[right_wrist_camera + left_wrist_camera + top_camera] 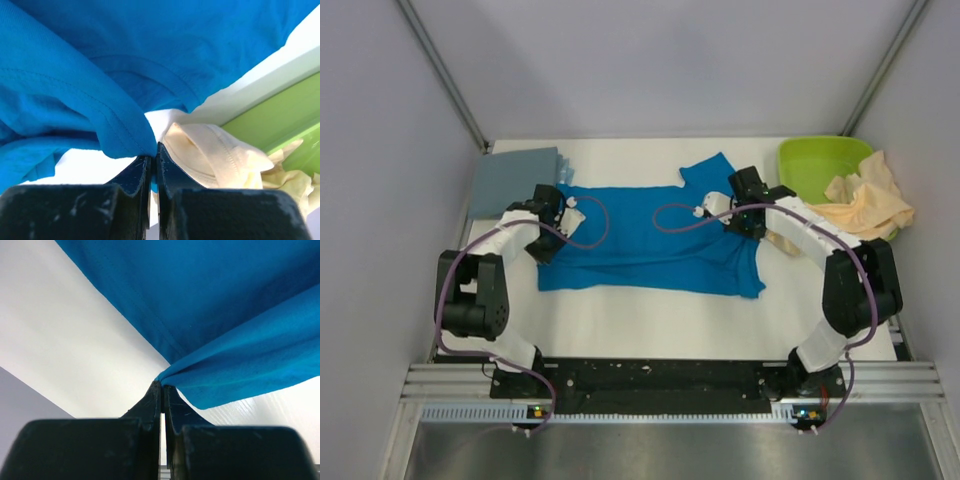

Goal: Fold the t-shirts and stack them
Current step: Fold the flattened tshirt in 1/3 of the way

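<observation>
A bright blue t-shirt [640, 245] lies spread across the middle of the white table. My left gripper [568, 200] is shut on its left edge; in the left wrist view the blue cloth [240, 340] runs pinched into the fingertips [162, 386]. Over at the shirt's right side my right gripper [705, 210] is shut on a fold of the blue t-shirt [100, 75], the jaws [154, 150] closed together. A pale cream-peach t-shirt [865, 205] hangs crumpled over the tub's rim, also in the right wrist view [215, 150]. Folded grey-blue t-shirts [512, 178] lie flat at the back left.
A lime-green plastic tub [815, 160] stands at the back right corner, its wall [270, 120] close behind my right gripper. Grey walls enclose the table on three sides. Purple cables loop over both arms.
</observation>
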Controlling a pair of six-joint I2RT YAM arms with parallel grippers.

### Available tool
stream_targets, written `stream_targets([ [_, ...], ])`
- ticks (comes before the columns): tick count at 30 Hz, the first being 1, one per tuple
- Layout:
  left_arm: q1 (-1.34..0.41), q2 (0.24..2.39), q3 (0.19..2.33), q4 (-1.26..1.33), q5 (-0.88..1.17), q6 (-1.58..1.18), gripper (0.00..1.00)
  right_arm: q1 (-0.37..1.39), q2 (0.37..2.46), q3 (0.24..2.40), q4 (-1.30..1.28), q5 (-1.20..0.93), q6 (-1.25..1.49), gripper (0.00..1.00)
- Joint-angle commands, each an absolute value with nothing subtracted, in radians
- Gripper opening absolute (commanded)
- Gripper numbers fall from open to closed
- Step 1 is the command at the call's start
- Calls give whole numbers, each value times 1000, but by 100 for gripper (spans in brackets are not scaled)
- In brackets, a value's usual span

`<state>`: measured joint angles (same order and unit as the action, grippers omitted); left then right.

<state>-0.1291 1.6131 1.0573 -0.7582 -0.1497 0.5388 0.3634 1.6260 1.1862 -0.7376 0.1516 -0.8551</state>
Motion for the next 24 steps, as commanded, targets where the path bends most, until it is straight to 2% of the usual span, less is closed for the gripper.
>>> stream_targets([
  [1,-112,1628,1097,-733,-152,512,0,356,1681,1253,-695,123,-881,0],
  [9,-109,1638,1118,-674,-172,512,5,348,1756,1315,-661,149,-877,0],
  [11,-109,1649,1123,-660,-178,515,13,347,1778,1333,-632,169,-861,10],
  [14,-106,1670,1127,-609,-228,511,29,342,1827,1382,-583,201,-801,34],
  [18,-17,1695,1241,-540,-310,494,44,313,1928,1540,-567,279,-544,46],
  [21,72,1687,1382,-604,-249,459,47,311,1908,1629,-624,345,-395,51],
  [24,66,1597,1359,-650,-111,534,44,311,1794,1611,-693,327,-232,58],
])
